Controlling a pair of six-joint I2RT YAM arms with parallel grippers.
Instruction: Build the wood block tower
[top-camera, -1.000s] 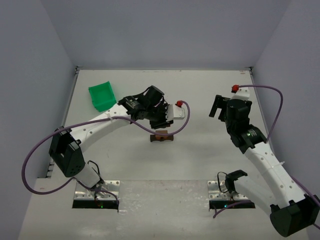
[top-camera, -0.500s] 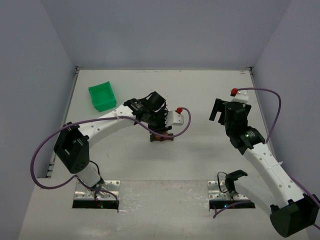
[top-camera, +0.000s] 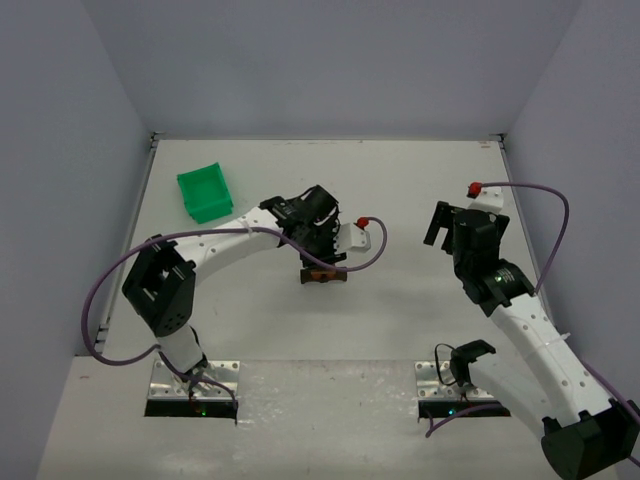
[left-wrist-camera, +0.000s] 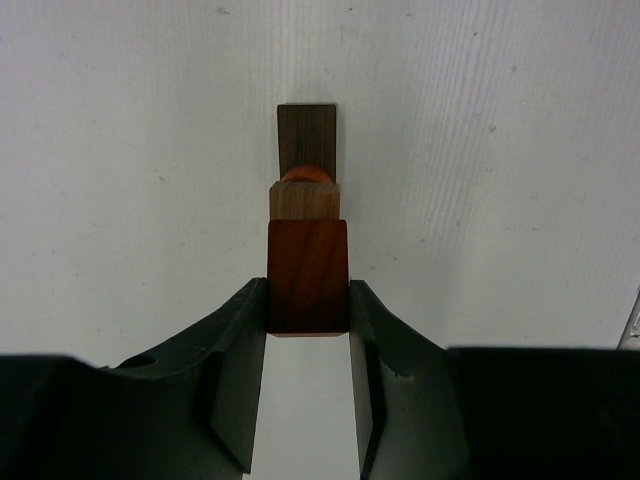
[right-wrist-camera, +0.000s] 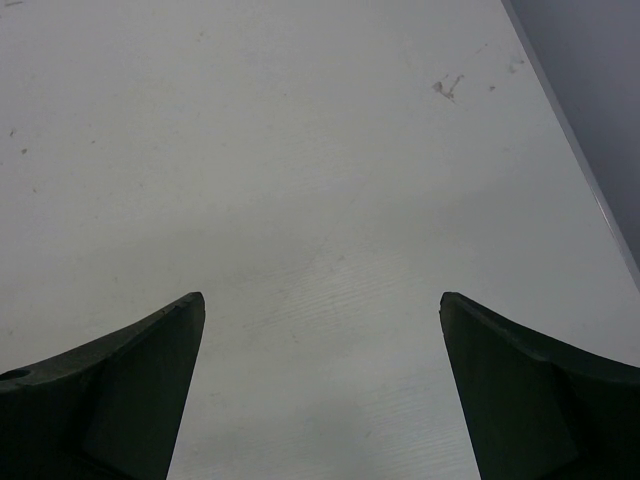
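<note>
— Where's the tower (top-camera: 322, 273)?
— Middle of the desk (top-camera: 400, 190), below the left hand (left-wrist-camera: 308, 296), which is clamped on a red cube (left-wrist-camera: 308, 268) at its top.
— Right hand (right-wrist-camera: 320, 302)?
— Spread wide apart, well off to the side.

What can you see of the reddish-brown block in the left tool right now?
The reddish-brown block looks like smooth wood, squarish with flat faces and a faint grain. It is clamped between the two dark fingers of the left tool, one pressing each side, and it sits square, not tilted. It is lined up over a pale wooden block, an orange rounded piece and a dark plank piled on the white table. Whether it already rests on the pale block cannot be told.
</note>
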